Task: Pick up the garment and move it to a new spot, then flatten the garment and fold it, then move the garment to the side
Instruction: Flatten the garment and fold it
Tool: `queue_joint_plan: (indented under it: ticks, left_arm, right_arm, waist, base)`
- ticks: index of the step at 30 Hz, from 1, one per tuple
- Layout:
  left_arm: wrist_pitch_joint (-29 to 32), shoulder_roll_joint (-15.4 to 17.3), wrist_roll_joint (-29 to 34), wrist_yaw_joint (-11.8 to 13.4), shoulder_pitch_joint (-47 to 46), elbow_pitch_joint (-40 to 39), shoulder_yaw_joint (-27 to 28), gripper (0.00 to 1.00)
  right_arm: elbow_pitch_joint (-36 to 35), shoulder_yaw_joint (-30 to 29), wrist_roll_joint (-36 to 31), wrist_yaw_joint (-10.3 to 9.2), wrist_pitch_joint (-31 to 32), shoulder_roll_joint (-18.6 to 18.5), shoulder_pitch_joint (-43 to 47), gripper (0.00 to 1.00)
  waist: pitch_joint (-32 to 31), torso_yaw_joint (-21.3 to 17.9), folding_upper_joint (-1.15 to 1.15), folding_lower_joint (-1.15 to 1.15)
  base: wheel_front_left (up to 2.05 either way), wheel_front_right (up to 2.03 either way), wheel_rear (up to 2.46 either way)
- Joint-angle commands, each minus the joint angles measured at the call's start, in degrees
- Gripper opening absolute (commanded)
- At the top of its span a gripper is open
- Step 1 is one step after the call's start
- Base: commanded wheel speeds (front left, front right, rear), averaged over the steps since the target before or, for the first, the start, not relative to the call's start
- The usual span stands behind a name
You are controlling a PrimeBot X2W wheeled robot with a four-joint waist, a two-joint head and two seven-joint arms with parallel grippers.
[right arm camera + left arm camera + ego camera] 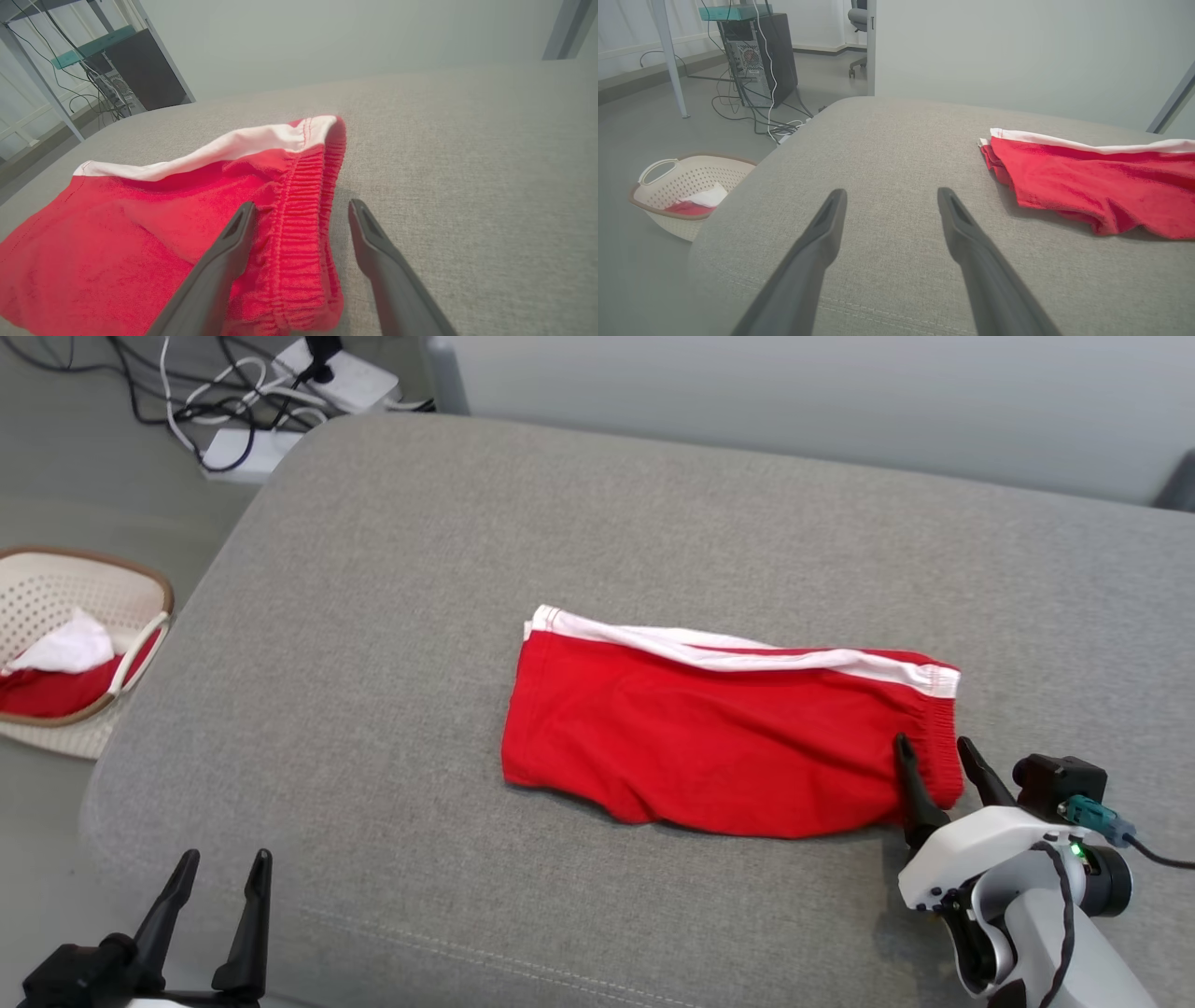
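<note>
The garment is a pair of red shorts with a white side stripe, lying folded lengthwise in the middle of the grey cushion. Its elastic waistband is at the right end. My right gripper stands open astride that waistband's near corner, one finger over the red cloth and one over bare cushion, holding nothing. My left gripper is open and empty at the cushion's front left, well away from the garment.
A cream perforated basket with red and white cloth in it sits on the floor left of the cushion. Cables and a white power strip lie on the floor beyond the far left corner. A pale wall runs behind the cushion.
</note>
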Motion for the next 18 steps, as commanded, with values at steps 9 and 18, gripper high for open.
queue_joint_plan:
  ticks: [9,18]
  left_arm:
    - [-0.6,3.3,-3.7,-0.4,-4.4,-1.5,0.5,1.0]
    - [-0.6,3.7,-4.7,-0.4,-5.2,-1.9,-0.9,1.0]
  right_arm:
    - [10.7,3.1,3.4,-0.16,-0.6,-0.2,-7.7,1.0]
    - [16.1,15.4,15.1,-0.16,0.7,-0.2,-10.8,1.0]
  waist:
    - [3.6,1.8,0.0,0.0]
    - [4.4,1.9,0.0,0.0]
  base:
    - [0.0,0.0,0.0]
    - [0.0,0.0,0.0]
